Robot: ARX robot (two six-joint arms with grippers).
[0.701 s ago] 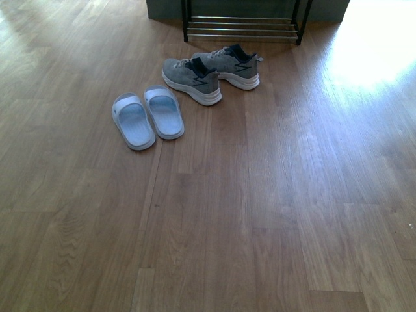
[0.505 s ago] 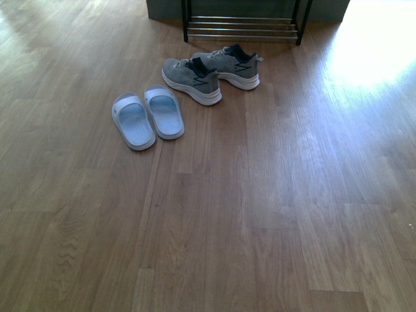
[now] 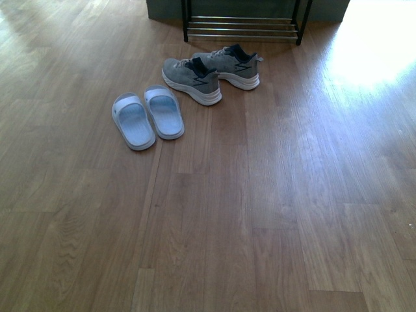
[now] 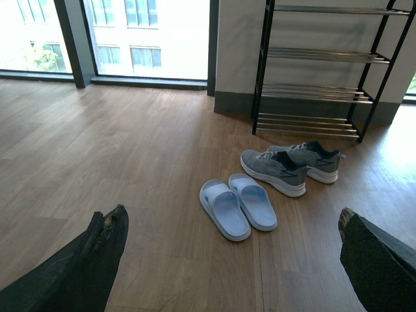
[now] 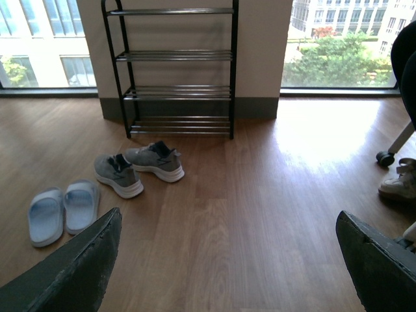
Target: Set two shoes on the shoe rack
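Two grey mesh sneakers (image 3: 195, 79) with white soles lie on the wooden floor just in front of the shoe rack (image 3: 242, 27). Two pale blue slide sandals (image 3: 148, 116) lie side by side nearer, to the left. The sneakers (image 4: 290, 168), sandals (image 4: 237, 205) and black-framed chrome-rod rack (image 4: 318, 71) also show in the left wrist view. My left gripper (image 4: 231, 260) is open and empty, well short of the sandals. My right gripper (image 5: 227, 266) is open and empty above bare floor; sneakers (image 5: 136, 168), sandals (image 5: 62, 211) and rack (image 5: 174, 71) lie beyond it. Neither arm shows in the front view.
A grey wall base (image 3: 166, 10) runs behind the rack. Bright sunlight patch (image 3: 374, 45) falls on the floor at right. In the right wrist view a chair caster (image 5: 385, 158) and a white shoe (image 5: 400, 182) sit at the far right. Large windows (image 4: 149, 36) stand behind.
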